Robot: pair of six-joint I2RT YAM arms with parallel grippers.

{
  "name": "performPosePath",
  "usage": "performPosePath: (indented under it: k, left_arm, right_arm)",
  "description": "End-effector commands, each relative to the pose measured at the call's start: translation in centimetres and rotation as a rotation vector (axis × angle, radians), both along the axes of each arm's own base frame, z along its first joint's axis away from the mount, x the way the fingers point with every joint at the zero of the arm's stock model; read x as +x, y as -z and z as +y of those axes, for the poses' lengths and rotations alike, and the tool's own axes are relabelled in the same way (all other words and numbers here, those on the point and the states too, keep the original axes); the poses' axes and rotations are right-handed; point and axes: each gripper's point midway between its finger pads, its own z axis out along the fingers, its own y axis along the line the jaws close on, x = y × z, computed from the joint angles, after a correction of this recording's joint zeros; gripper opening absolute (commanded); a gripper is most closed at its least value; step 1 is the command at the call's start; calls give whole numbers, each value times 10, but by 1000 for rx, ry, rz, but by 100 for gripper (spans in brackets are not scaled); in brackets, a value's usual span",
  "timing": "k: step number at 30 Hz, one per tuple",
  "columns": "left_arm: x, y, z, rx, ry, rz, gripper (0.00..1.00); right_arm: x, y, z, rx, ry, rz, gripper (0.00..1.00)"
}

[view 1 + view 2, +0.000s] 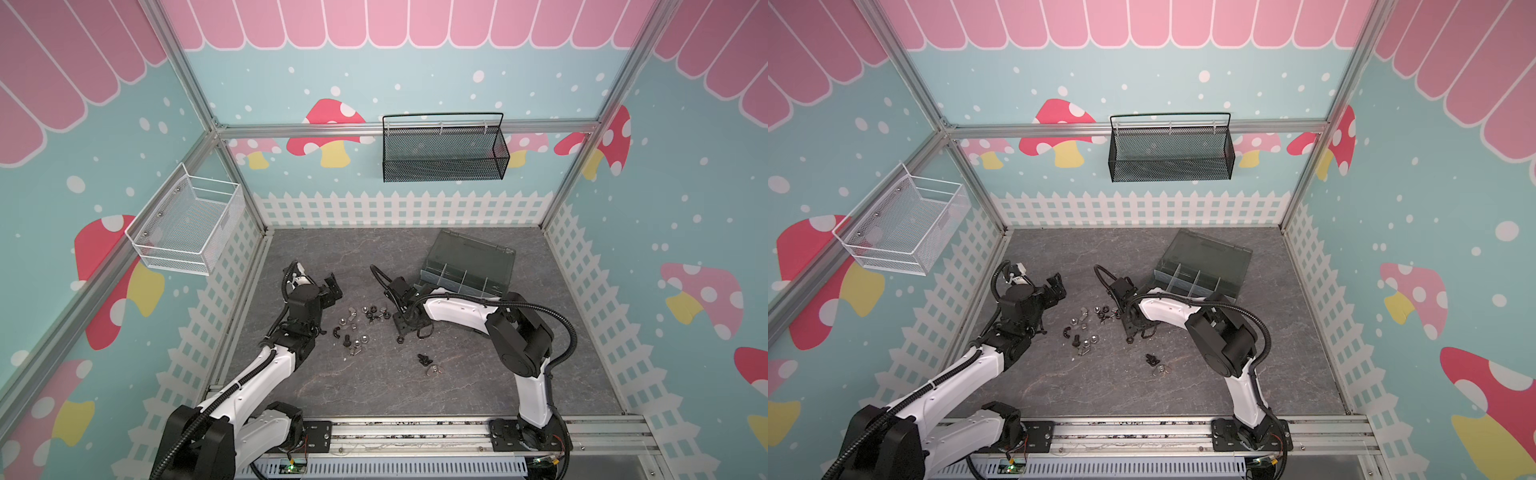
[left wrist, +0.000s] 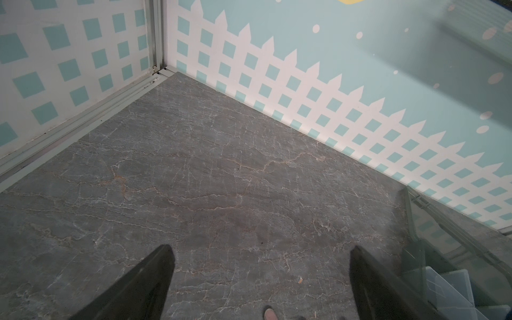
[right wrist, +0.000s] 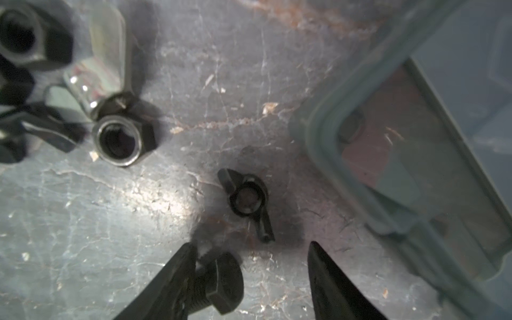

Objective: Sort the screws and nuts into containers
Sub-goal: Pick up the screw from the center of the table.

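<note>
Screws and nuts [image 1: 357, 328] lie loose in a cluster on the grey table between the arms, seen in both top views [image 1: 1086, 330]. My right gripper [image 1: 406, 326] reaches down beside them, its jaws open. In the right wrist view a black hex-head screw [image 3: 221, 282] rests against one finger of the right gripper [image 3: 252, 245], clear of the other. A black wing-shaped piece [image 3: 248, 198] lies just ahead. A black nut [image 3: 123, 141] and a silver wing nut [image 3: 102, 69] lie further off. The containers [image 1: 469, 266] stand open behind. My left gripper [image 2: 261, 247] hangs open over bare table.
Two more small pieces [image 1: 428, 363] lie apart nearer the front. A black mesh basket [image 1: 444, 149] hangs on the back wall and a white wire basket [image 1: 187, 224] on the left wall. The organizer's corner [image 3: 327, 133] sits close to the right gripper.
</note>
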Motion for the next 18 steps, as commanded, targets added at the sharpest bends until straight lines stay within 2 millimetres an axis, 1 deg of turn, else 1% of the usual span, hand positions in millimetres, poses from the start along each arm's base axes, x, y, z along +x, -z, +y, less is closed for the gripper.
performPosePath:
  k: [1,4,8,12,16,18]
  left_arm:
    - [-4,2,2,-14,-14,0,99]
    - [-4,2,1,-18,-13,-1,99]
    - [-3,3,1,-25,-12,-2,99]
    - [-3,2,-1,-28,-4,-3,100]
    - [-4,2,1,-23,-9,-2,100]
    - [-4,2,1,-24,-11,-3,99]
  right_arm:
    - [-20,8,-20,-69,7,44,67]
    - [-28,9,-27,-74,11,57,66]
    - [-32,13,-29,-72,13,67,58]
    - [-36,16,-24,-40,1,90,44]
    - [-38,15,-18,-2,-15,93,32]
    - [-37,15,-15,7,-22,92,25]
